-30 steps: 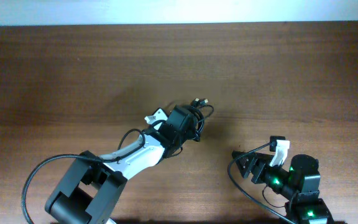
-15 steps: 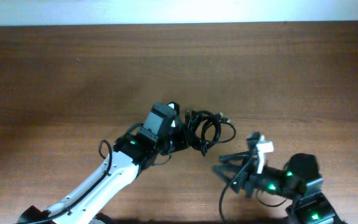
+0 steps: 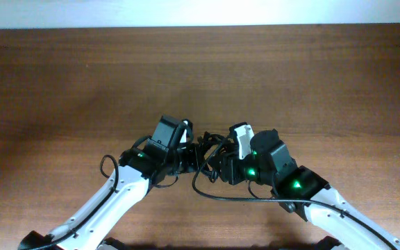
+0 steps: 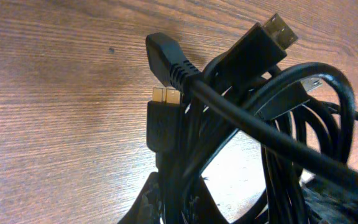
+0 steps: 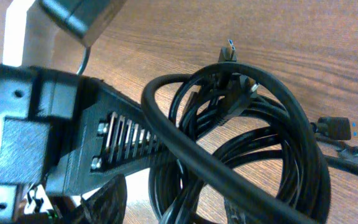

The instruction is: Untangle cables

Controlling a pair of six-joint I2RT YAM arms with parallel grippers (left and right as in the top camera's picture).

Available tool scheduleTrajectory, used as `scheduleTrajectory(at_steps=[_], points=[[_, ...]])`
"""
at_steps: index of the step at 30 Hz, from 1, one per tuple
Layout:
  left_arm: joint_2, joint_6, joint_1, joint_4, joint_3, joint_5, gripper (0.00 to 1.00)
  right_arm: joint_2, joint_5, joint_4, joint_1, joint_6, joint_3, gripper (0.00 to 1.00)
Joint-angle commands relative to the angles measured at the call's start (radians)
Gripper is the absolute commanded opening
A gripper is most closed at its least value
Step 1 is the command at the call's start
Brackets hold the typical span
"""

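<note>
Right under my left wrist camera, the left fingers (image 4: 166,202) are pinched shut on the cables (image 4: 253,124), a bunch of black loops held up above the counter (image 4: 55,124). A gold plug (image 4: 280,31) sticks out of the top of the bunch. A second gold-tipped plug (image 4: 165,94) sits just below a black angled connector (image 4: 166,56). From the right wrist I see the coil pressed against the left arm's ribbed finger. Only a dark edge of the right fingers (image 5: 107,199) shows, but they stand about half open. A blue-tipped plug (image 5: 228,50) rises behind the coil. Overhead, both arms meet at the bundle near mid-counter.
</note>
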Motion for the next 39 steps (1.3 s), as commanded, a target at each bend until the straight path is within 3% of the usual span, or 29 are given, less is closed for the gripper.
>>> scheduleTrajectory(at_steps=[1, 3, 5, 6, 7, 9, 11, 15, 17, 18, 20, 21, 22, 23, 24, 27, 30, 31, 33, 34, 35, 36, 38, 39], points=[[-0.012, 0.097, 0.003, 0.083, 0.005, 0.148, 0.0, 0.069, 0.041, -0.002, 0.005, 0.084, 0.018, 0.48], [-0.013, 0.114, 0.003, 0.086, 0.005, 0.158, 0.0, 0.117, 0.047, -0.001, 0.005, 0.148, 0.018, 0.44], [-0.018, 0.125, 0.003, 0.085, 0.005, 0.132, 0.0, 0.123, 0.028, 0.0, 0.005, 0.165, 0.018, 0.21], [-0.018, 0.124, 0.012, 0.076, 0.005, 0.016, 0.0, 0.104, -0.039, 0.0, -0.005, 0.164, 0.018, 0.04], [-0.018, 0.123, 0.029, 0.07, 0.005, -0.073, 0.0, 0.084, -0.093, 0.002, -0.023, 0.16, 0.018, 0.04], [-0.017, 0.029, 0.116, 0.031, 0.005, -0.264, 0.0, -0.021, -0.473, 0.09, -0.137, 0.014, 0.018, 0.04], [-0.017, -0.143, 0.194, 0.026, 0.005, -0.217, 0.04, -0.078, -0.751, 0.183, -0.221, -0.065, 0.018, 0.04], [-0.018, -0.169, 0.327, 0.03, 0.005, -0.126, 0.0, -0.072, -0.802, 0.084, -0.312, -0.128, 0.018, 0.04], [-0.017, -0.169, 0.516, 0.056, 0.005, 0.265, 0.0, -0.072, -0.481, -0.127, -0.362, -0.126, 0.018, 0.04], [-0.017, -0.169, 0.558, 0.073, 0.005, 0.407, 0.0, -0.071, -0.406, -0.188, -0.362, -0.124, 0.018, 0.15], [-0.017, -0.128, 0.569, 0.083, 0.005, 0.443, 0.0, -0.071, -0.419, -0.208, -0.361, -0.124, 0.018, 0.28], [-0.017, -0.019, 0.559, 0.082, 0.005, 0.379, 0.0, -0.071, -0.422, -0.209, -0.361, -0.123, 0.018, 0.42], [-0.017, 0.187, 0.529, 0.071, 0.005, 0.273, 0.0, -0.071, -0.421, -0.211, -0.361, -0.105, 0.018, 0.52], [-0.017, 0.251, 0.489, 0.022, 0.005, 0.088, 0.0, -0.071, -0.428, -0.211, -0.361, -0.097, 0.018, 0.57], [-0.017, 0.251, 0.46, -0.001, 0.005, -0.002, 0.0, -0.071, -0.439, -0.209, -0.361, -0.097, 0.018, 0.57], [-0.018, 0.307, 0.376, 0.051, 0.005, 0.114, 0.0, -0.07, -0.448, -0.15, -0.312, -0.074, 0.018, 0.59], [-0.017, 0.29, 0.325, 0.06, 0.005, 0.039, 0.0, -0.04, -0.167, -0.153, -0.218, 0.054, 0.018, 0.59], [-0.017, 0.22, 0.326, 0.044, 0.005, 0.005, 0.03, -0.026, -0.124, -0.153, -0.209, 0.064, 0.018, 0.59], [-0.017, 0.212, 0.326, 0.021, 0.005, -0.014, 0.55, -0.002, -0.124, -0.164, -0.209, 0.064, 0.018, 0.59], [-0.017, 0.2, 0.326, -0.015, 0.005, -0.054, 0.57, 0.008, -0.124, -0.172, -0.21, 0.064, 0.018, 0.6], [-0.017, 0.139, 0.326, -0.054, 0.005, -0.082, 0.72, 0.019, -0.124, -0.179, -0.209, 0.064, 0.018, 0.62], [-0.017, 0.052, 0.325, -0.1, 0.005, -0.099, 0.79, 0.028, -0.124, -0.182, -0.209, 0.064, 0.018, 0.63], [-0.017, -0.013, 0.325, -0.124, 0.005, -0.09, 0.74, 0.038, -0.124, -0.185, -0.209, 0.064, 0.018, 0.63], [-0.017, -0.063, 0.325, -0.151, 0.005, -0.091, 0.62, 0.04, -0.124, -0.185, -0.209, 0.064, 0.018, 0.63]])
